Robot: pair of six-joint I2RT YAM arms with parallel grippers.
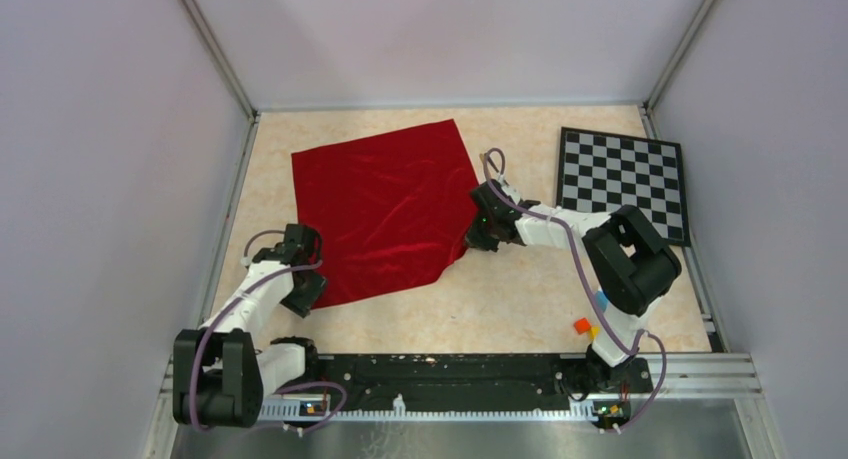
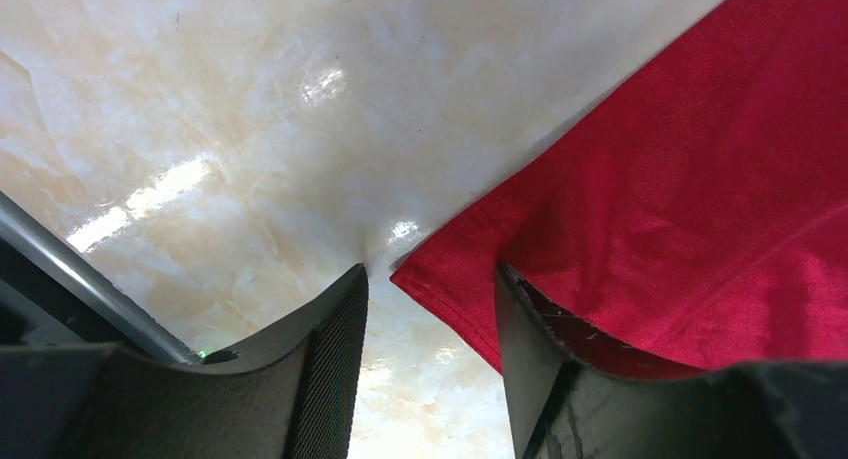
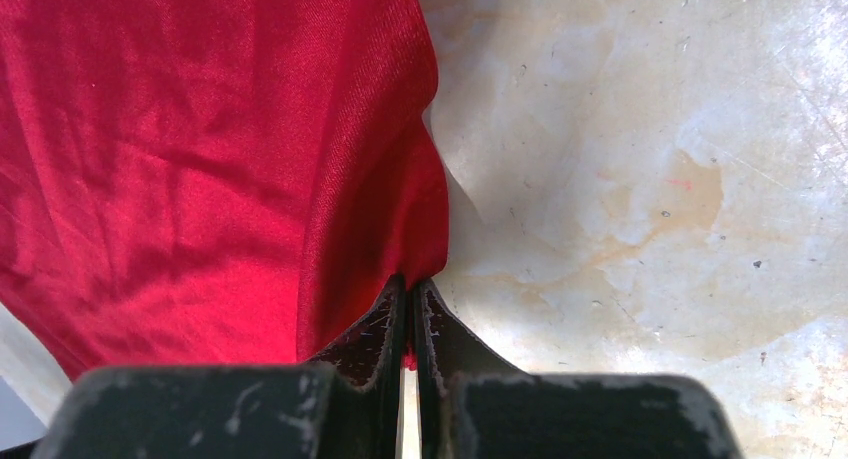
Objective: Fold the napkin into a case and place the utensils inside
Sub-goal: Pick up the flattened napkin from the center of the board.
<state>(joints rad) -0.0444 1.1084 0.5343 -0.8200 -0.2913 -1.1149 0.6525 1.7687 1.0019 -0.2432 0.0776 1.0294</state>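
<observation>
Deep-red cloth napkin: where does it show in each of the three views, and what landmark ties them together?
Top external: the deep-red cloth napkin lies spread left of centre, between both arms.
Left wrist: the napkin fills the right side, one corner between the open left gripper fingers.
Right wrist: the napkin covers the left half, its edge pinched in the shut right gripper.
Shared landmark: the beige marbled tabletop under the napkin in all three.

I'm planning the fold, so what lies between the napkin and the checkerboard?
The right gripper, shut on the napkin's edge, and its arm, over the partly hidden utensils; the top view shows it.
</observation>
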